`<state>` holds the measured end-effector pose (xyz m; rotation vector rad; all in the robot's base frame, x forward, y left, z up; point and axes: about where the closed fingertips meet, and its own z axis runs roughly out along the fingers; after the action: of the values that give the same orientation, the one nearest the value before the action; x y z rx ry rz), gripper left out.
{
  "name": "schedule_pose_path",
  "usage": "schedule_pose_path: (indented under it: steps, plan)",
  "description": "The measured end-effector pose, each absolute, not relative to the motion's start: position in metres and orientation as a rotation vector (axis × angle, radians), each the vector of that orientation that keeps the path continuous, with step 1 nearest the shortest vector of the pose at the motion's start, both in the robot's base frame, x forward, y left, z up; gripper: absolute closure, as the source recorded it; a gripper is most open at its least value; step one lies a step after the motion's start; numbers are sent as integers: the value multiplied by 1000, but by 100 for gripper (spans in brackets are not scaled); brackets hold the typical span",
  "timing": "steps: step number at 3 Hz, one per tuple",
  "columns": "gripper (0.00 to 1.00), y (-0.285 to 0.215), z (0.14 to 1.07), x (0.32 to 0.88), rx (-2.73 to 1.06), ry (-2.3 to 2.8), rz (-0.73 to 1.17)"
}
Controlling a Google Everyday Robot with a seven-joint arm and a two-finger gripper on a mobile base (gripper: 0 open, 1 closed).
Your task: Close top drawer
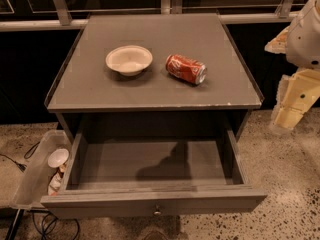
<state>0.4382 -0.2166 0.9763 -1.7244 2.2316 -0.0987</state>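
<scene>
The top drawer (150, 200) of a dark-grey cabinet is pulled far out toward the camera. Its deep box is empty, with a shadow on its floor. A small round metal knob (157, 210) sits at the centre of its front panel. My gripper (287, 111) hangs at the right edge of the view. It is cream-coloured and sits beside the cabinet's right side, apart from the drawer and well above the cabinet top. It touches nothing.
The cabinet top (90, 91) holds a white bowl (129, 59) and a red soda can (186, 68) lying on its side. A clear plastic bin (31, 176) with small items stands on the speckled floor at the left, with cables (47, 226) below it.
</scene>
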Motion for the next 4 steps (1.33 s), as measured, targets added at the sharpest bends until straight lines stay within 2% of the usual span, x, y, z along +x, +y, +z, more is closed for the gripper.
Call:
schedule_pose_path:
  steps: [1, 2, 4]
  plan:
    - [0, -216, 977, 438, -1724, 2229, -99]
    - [18, -218, 963, 433, -1707, 2212, -49]
    - [65, -213, 918, 409, -1581, 2175, 72]
